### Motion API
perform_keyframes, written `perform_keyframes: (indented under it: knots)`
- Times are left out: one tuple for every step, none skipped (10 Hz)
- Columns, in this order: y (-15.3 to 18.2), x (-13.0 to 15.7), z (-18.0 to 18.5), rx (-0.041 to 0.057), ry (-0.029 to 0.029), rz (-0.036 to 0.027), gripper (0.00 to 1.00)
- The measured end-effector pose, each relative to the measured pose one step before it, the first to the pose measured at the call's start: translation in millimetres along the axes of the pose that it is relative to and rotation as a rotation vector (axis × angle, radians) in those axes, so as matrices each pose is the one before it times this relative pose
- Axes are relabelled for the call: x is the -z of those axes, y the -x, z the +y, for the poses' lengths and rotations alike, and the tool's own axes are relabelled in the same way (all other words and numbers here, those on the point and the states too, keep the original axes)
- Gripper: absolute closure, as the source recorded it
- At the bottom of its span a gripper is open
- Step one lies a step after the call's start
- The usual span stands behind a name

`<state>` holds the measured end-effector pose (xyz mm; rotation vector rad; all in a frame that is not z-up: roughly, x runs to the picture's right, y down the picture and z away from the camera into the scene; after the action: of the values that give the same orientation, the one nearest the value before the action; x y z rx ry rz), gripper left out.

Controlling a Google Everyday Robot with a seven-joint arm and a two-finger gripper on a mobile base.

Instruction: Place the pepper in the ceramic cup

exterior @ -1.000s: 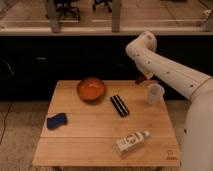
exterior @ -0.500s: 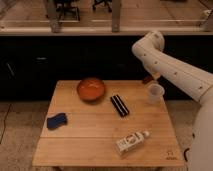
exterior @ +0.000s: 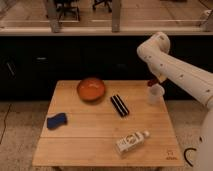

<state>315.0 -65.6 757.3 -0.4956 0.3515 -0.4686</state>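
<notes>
Just above ceramic cup (exterior: 154, 96) — tool (exterior: 153, 84) grips pepper (exterior: 150, 82)

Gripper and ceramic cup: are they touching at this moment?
Cannot tell. In the camera view the gripper hangs right over the ceramic cup, overlapping its rim; no gap or contact shows plainly.

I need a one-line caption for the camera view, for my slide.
The gripper holds the pepper just above the ceramic cup on the wooden table.

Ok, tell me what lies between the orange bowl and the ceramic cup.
In the camera view, a black bar lies between the orange bowl and the ceramic cup; the gripper hangs just above that cup.
</notes>
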Motion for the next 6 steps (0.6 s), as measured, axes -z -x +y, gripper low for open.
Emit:
perform_keyframes:
  knots:
    - [-2.38, -0.87, 3.83, -0.00593, 0.00666, 0.00267, 0.96]
    - [-1.44, -1.36, 2.48, -0.0032, 0.00521, 0.00143, 0.96]
    - [-1.12, -2.01, 2.18, -0.00259, 0.00547, 0.00066, 0.96]
    - [-0.96, -2.49, 1.94, -0.00175, 0.00758, 0.00195, 0.96]
    - [-0.12, -3.76, 1.41, -0.00197, 0.00704, -0.0005, 0.96]
    - [-0.95, -2.92, 1.97, -0.00288, 0.00541, -0.00056, 0.96]
